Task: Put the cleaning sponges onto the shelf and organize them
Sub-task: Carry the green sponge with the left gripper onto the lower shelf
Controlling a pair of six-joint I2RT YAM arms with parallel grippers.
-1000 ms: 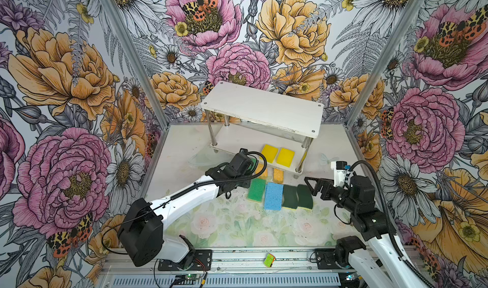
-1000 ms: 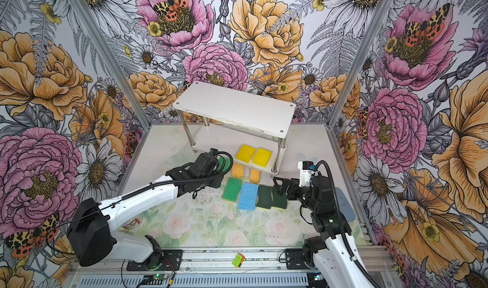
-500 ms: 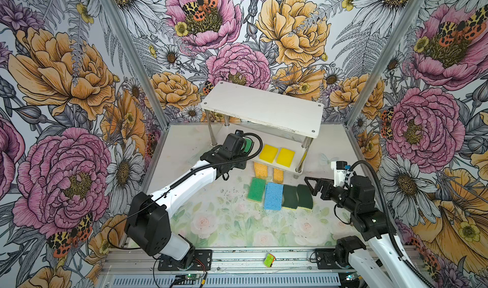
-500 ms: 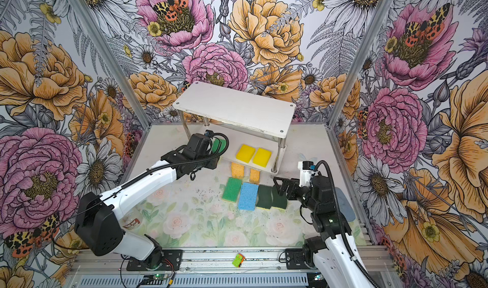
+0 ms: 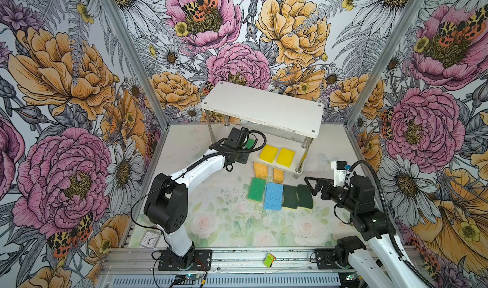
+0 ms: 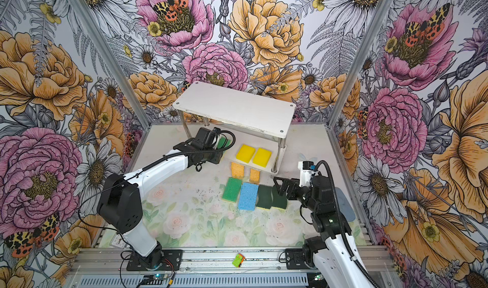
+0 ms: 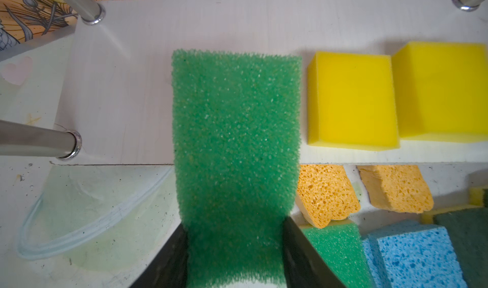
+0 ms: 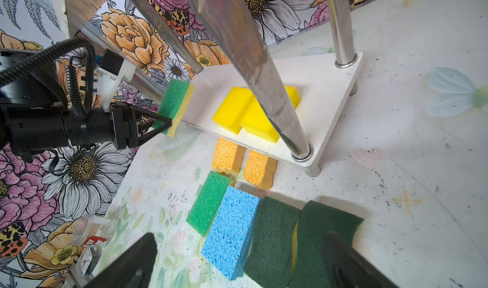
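Placement of the green-topped sponge (image 5: 250,142) is, I judge, the step in hand. In a top view it shows just left of the frame's centre, directly left of the two yellow sponges (image 5: 268,153) that lie on the lower board of the shelf (image 7: 118,88). The left gripper (image 7: 234,222) is closed on its rear end, with the jaws pressing the two long sides. The long axis points away from this gripper, across the board and parallel to the yellow pair. The front half is above the board and the rear half above the worktop (image 5: 224,194). Whether it touches the board I cannot tell. The right gripper (image 5: 310,185), wide open and empty, hangs near the dark green sponges (image 5: 304,196), right of centre.
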